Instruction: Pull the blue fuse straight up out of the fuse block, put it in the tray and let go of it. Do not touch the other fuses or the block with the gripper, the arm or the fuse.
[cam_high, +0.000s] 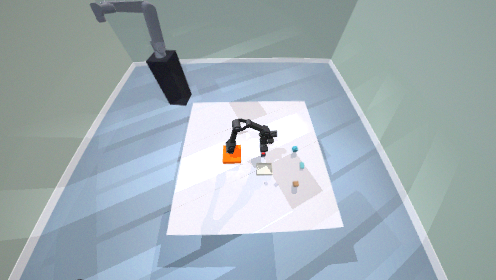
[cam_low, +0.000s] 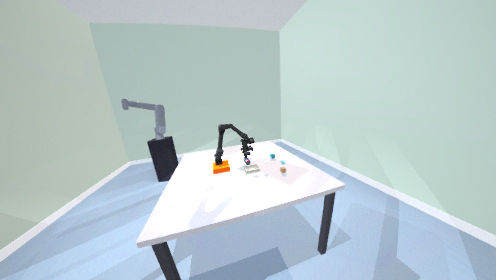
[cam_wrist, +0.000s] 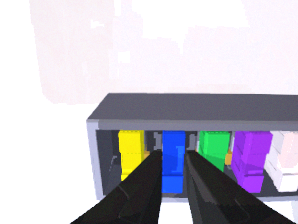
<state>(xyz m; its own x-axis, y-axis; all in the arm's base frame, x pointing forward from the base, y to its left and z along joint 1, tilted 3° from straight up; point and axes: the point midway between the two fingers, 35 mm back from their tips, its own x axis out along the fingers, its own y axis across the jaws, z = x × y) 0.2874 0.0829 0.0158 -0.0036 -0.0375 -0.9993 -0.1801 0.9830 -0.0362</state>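
From the top, a white rectangular table (cam_high: 210, 210) is seen on a glossy blue floor. On it, a black jointed arm (cam_high: 250, 125) rises from a flat orange square base (cam_high: 231, 154) and bends down to the gripper (cam_high: 263, 148). Just in front of the gripper lies a pale, shallow tray (cam_high: 264, 169). To its right, three small cubes are counted: two teal (cam_high: 295, 148) and one tan (cam_high: 295, 184). The fuses are too small to be made out here.

From the exterior, the table is shown standing on dark square legs (cam_low: 326, 222), with a second, grey arm (cam_low: 159, 117) mounted on a black pedestal behind it.

In the wrist view, a grey box-shaped fuse block (cam_wrist: 193, 108) holds smooth blocky fuses upright in a row; five are counted: yellow (cam_wrist: 131, 152), blue fuse (cam_wrist: 173, 159), green (cam_wrist: 214, 145), purple (cam_wrist: 252, 159) and white (cam_wrist: 285, 163). The blue fuse is seated in the block, and the two matte black tapered fingers are nearly pressed together on either side of it; whether it is actually pinched cannot be told
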